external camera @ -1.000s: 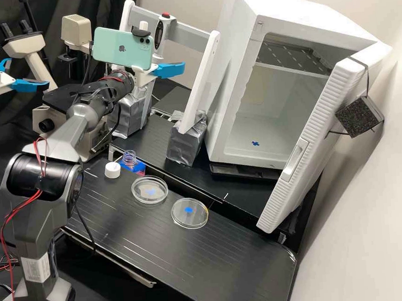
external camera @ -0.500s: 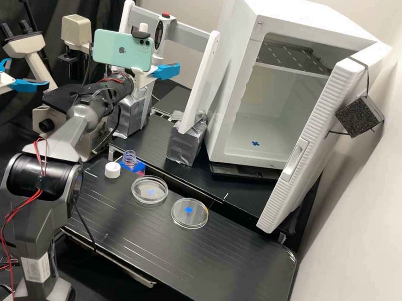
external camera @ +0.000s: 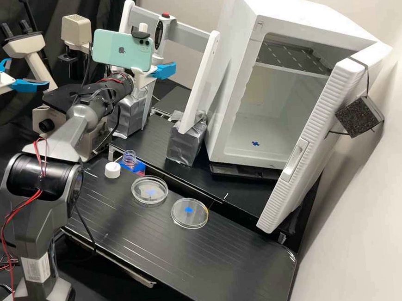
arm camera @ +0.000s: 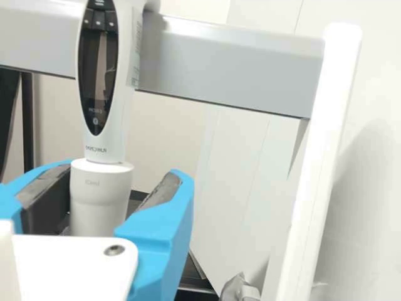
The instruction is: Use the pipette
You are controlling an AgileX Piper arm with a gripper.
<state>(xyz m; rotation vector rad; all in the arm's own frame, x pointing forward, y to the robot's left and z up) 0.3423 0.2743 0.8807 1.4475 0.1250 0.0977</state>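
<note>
White pipette (arm camera: 104, 147); dark, oval front panel (arm camera: 97, 72)

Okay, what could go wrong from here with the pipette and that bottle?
The gripper looks closed around the pipette, so lifting might nudge or tilt it. The bottle has its cap off beside it, so a bump could spill its contents.

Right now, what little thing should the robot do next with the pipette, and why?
I think the pincer should gently lift it. The white pipette stands upright between its two blue fingers, and they have closed, so it looks gripped now.
</note>
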